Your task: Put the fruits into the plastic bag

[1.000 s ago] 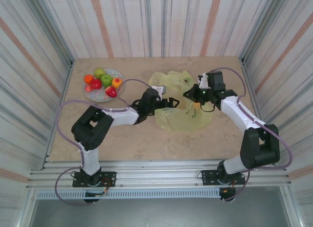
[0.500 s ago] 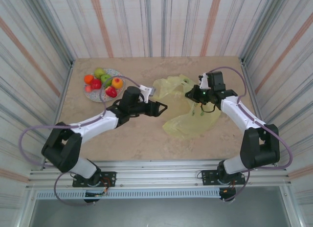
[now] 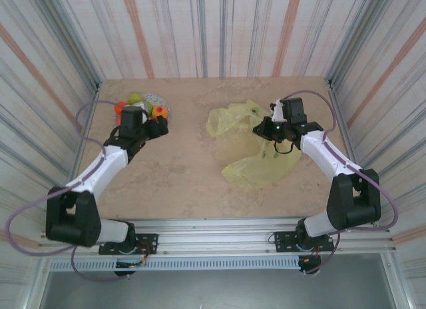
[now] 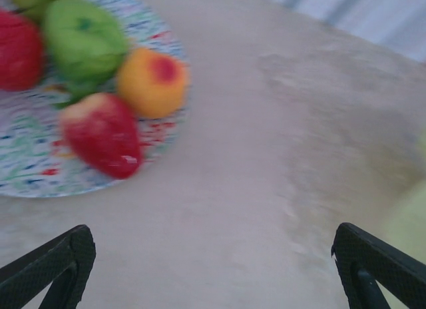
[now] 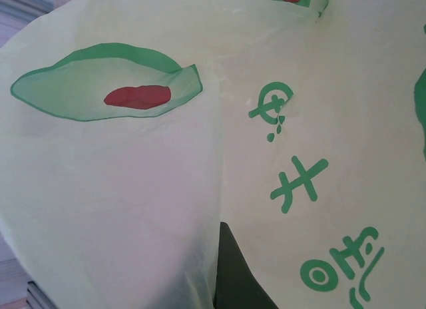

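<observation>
Plastic bag [image 3: 253, 166] — seemingly in right gripper [image 3: 259, 129]

Red, green, orange fruits [image 4: 153, 82] cluster far left; crumpled yellow-green plastic bag [image 3: 258, 164] lies right.

the bag [image 3: 256, 149] is thin, see-through plastic, crinkled and faintly shiny. the fruits [image 4: 100, 132] look like smooth, glossy plastic. the plate [image 4: 26, 169] under them has a smooth, speckled finish. the table [image 3: 180, 182] is matt, mottled and stone-like. the left gripper [image 4: 213, 236] has fingers [image 4: 56, 266] of black, finely textured matt plastic.
</observation>
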Available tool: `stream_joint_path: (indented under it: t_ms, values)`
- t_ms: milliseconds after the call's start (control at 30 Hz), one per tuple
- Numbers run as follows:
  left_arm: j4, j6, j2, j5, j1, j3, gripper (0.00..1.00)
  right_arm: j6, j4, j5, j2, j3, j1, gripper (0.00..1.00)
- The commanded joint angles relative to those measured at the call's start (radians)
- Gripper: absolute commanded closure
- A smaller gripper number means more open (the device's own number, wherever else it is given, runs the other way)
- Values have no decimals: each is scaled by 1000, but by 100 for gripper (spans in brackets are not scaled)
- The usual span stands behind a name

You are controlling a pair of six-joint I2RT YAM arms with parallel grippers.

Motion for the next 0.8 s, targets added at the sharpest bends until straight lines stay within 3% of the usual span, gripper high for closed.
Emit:
stream_joint_path:
  t_ms: [0, 367, 767]
  values:
    - [-39, -15, 99, -78, 48, 72, 2, -18, 2, -11, 7, -2, -3, 100]
    - [-91, 12, 424, -52, 118, 294, 5, -12, 15, -14, 8, -12, -4, 100]
    - [-118, 5, 570, -3, 118, 396, 14, -6, 27, -19, 17, -18, -7, 100]
